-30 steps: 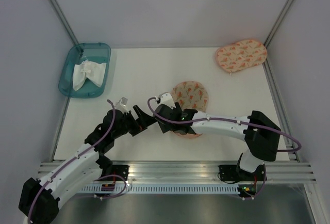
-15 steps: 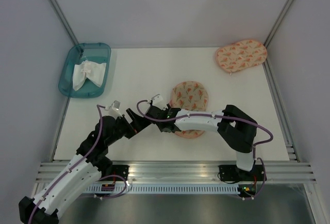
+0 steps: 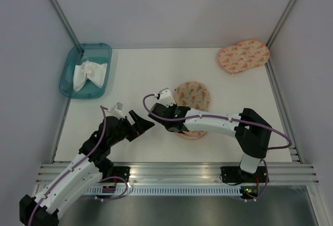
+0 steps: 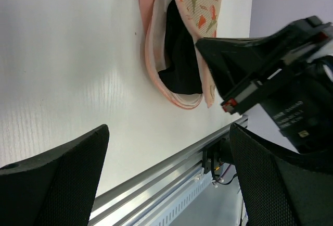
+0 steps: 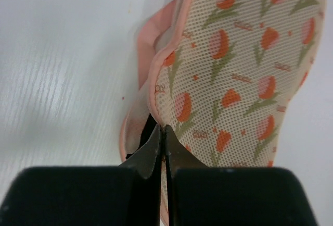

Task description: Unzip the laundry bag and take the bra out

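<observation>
One laundry bag [image 5: 234,70] edge lifted, right end effector [image 5: 164,132] pinching, bra [image 4: 179,54] exposed

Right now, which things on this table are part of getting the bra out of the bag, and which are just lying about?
In the job: laundry bag, partly open; bra inside it; right gripper pinching its edge; left gripper, open.
Lying about: second peach pouch; teal tray; white cloth in it.

My right gripper [image 5: 162,132] is clamped on the edge of the laundry bag [image 3: 196,95]; my left gripper [image 3: 142,121] hangs spread just left of it.
</observation>
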`<move>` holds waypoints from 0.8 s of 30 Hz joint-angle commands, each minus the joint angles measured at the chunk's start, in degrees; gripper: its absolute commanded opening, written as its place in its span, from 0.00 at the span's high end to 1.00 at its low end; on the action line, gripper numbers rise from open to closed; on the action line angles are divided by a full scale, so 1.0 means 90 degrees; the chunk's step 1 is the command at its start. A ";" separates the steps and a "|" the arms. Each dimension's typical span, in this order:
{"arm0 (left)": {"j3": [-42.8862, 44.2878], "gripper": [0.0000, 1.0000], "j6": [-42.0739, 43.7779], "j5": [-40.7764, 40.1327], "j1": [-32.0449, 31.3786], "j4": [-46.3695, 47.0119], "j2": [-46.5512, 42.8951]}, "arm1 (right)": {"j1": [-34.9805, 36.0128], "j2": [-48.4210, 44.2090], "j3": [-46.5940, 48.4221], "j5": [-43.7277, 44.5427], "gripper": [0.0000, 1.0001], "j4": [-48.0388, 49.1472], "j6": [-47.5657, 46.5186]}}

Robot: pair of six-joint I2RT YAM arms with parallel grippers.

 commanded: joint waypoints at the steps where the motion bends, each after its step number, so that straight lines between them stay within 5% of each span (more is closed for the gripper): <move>1: 0.0070 0.00 -0.0040 -0.0074 -0.0013 -0.0015 0.0045 | -0.0037 -0.0506 -0.0155 0.0795 1.00 -0.0457 0.0331; 5: 0.0148 0.00 0.0029 -0.0025 -0.0013 0.0034 0.0162 | -0.0202 -0.1228 -0.0468 0.1478 0.99 -0.0906 0.1033; 11: 0.0402 0.00 0.0467 0.0452 -0.0013 0.0551 0.0943 | -0.1207 -0.2458 -0.1112 0.2709 1.00 -0.3189 0.4147; 14: 0.0519 0.00 0.0653 0.0871 -0.0023 0.1097 0.1556 | -0.1764 -0.3785 -0.1883 0.2788 1.00 -0.2901 0.4882; 18: 0.0919 0.00 0.1209 0.1429 -0.0042 0.1587 0.2651 | -0.2369 -0.5212 -0.2781 0.2711 1.00 -0.2090 0.4396; 19: 0.1123 0.00 0.1326 0.1507 -0.0052 0.1867 0.2856 | -0.2671 -0.5436 -0.2841 0.2623 0.94 -0.1982 0.4259; 22: 0.1514 0.00 0.1708 0.1800 -0.0081 0.2365 0.3705 | -0.2995 -0.5371 -0.2900 0.2437 0.46 -0.1883 0.3858; 24: 0.1642 0.00 0.1913 0.1918 -0.0081 0.2718 0.4202 | -0.3006 -0.5215 -0.2823 0.2466 0.31 -0.2253 0.4080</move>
